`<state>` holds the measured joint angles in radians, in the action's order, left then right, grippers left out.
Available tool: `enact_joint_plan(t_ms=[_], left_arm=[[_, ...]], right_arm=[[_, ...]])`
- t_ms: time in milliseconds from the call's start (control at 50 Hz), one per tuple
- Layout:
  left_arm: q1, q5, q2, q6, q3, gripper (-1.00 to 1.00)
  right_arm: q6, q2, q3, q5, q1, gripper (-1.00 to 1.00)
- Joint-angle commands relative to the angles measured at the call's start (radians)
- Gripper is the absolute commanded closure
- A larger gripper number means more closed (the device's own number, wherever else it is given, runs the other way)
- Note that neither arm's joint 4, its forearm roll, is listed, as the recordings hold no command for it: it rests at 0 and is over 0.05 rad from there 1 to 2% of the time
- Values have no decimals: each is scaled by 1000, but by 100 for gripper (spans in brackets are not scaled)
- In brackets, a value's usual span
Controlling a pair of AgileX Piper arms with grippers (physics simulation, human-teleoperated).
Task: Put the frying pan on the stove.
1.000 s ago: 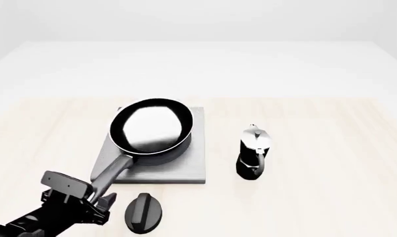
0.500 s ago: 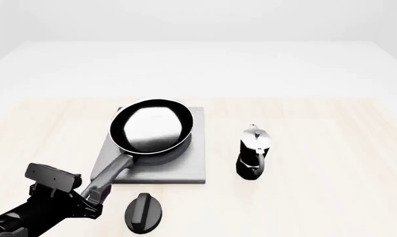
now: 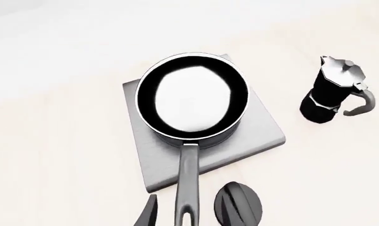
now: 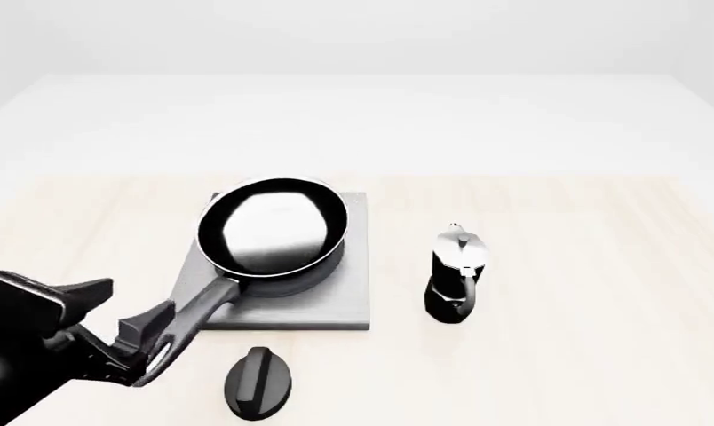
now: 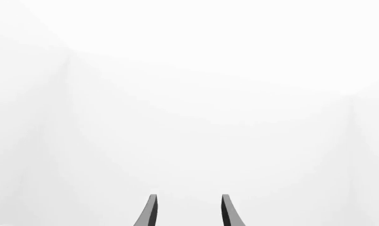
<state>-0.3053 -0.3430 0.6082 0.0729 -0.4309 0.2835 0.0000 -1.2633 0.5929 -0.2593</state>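
The frying pan (image 4: 274, 232) sits on the stove (image 4: 333, 297) just left of centre in the front view, its bowl over the plate's upper left part and its long handle running down-left past the plate's edge over the bench (image 4: 594, 266). The placing looks done, so the step in hand is most likely the retreat. The left claw (image 4: 138, 342), at the lower left, has its fingers spread on either side of the handle's tip, released and gripping nothing. To clear well, it should draw back along the handle's line without brushing it, since a nudge could turn the pan off the rings. It should also stay clear of the black oval knob (image 4: 260, 382) lying just beside the handle's end.

The pan's pale glossy inside holds nothing. The moka pot (image 4: 456, 273) stands upright to the right of the stove, lid shut; its contents cannot be seen.

The right claw (image 5: 186, 212) shows only in its own wrist view, fingers apart, empty, facing blank white.
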Motion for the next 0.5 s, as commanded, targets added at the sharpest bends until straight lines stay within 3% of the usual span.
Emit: enact_joint_plan(t_ms=[20,320,440,500], left_arm=[[-1,-136,-134,10,-128,-100],[11,-234,-242,35,-331,-100],[14,-241,-280,33,-344,-100],[27,-257,-313,33,-393,-100]], right_arm=[[0,0,-1,0,-1,-100],[0,0,-6,4,-4,-100],[-2,0,-17,9,-1,-100],[-2,0,-17,9,-3,-100]])
